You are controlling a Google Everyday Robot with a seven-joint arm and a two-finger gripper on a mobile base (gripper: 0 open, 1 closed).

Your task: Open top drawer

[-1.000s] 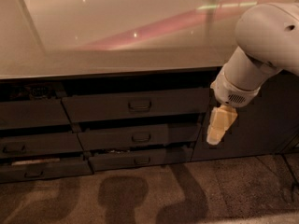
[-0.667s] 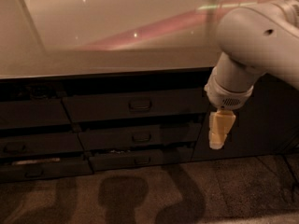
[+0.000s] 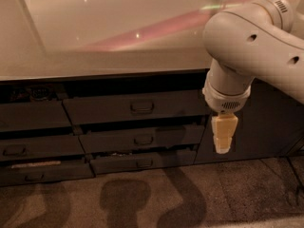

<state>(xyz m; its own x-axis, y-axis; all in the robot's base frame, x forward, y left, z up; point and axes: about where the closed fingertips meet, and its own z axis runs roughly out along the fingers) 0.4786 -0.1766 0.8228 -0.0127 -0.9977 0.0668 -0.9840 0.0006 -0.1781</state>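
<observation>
1. In the camera view, my arm [image 3: 247,46] is coming in from the upper right of the top drawer [image 3: 104,109], its thick white links bending over the countertop [image 3: 95,37] edge and then turning straight downward.
2. My wrist is pointing at the floor [image 3: 247,194], so the gripper [image 3: 223,147] is hanging vertically, pale and narrow, just off the top drawer's right end.
3. I cannot tell whether the gripper is open or closed; it is holding nothing that I can see, and it is touching nothing.
4. The top drawer is lying to the left of the gripper, directly beneath the countertop, with a dark gap showing above its front.
5. Its small central handle [image 3: 142,107] is sitting well to the left of the gripper and higher than the gripper's tip.
6. The gripper's tip is hanging below the top drawer's lower edge, level with the narrower drawer [image 3: 109,140] beneath it.
7. A dark cabinet panel [image 3: 268,122] is standing behind the gripper, to the right of the top drawer.
</observation>
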